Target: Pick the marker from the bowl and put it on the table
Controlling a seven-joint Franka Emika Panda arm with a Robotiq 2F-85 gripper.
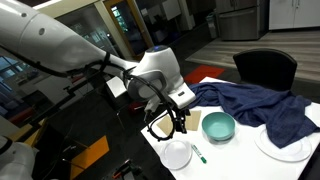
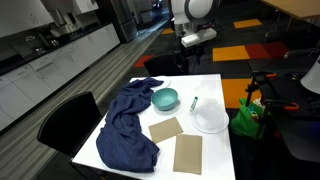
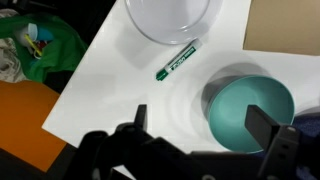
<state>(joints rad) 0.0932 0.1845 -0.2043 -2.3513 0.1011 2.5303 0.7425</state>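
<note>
The green marker (image 3: 177,59) lies flat on the white table (image 3: 110,70), between the teal bowl (image 3: 250,112) and a white plate (image 3: 170,15). The bowl looks empty. My gripper (image 3: 203,122) is open and empty, above the table with one finger over the bowl and one over bare table. In both exterior views the marker (image 1: 198,154) (image 2: 194,102) lies beside the bowl (image 1: 218,125) (image 2: 166,98). The gripper (image 1: 165,122) (image 2: 195,38) hangs above the table's edge.
A dark blue cloth (image 2: 130,125) covers part of the table next to the bowl. Two brown mats (image 2: 166,129) (image 2: 187,154) lie near it. A second white plate (image 1: 283,140) sits under the cloth's end. A green bag (image 3: 40,45) stands off the table's edge.
</note>
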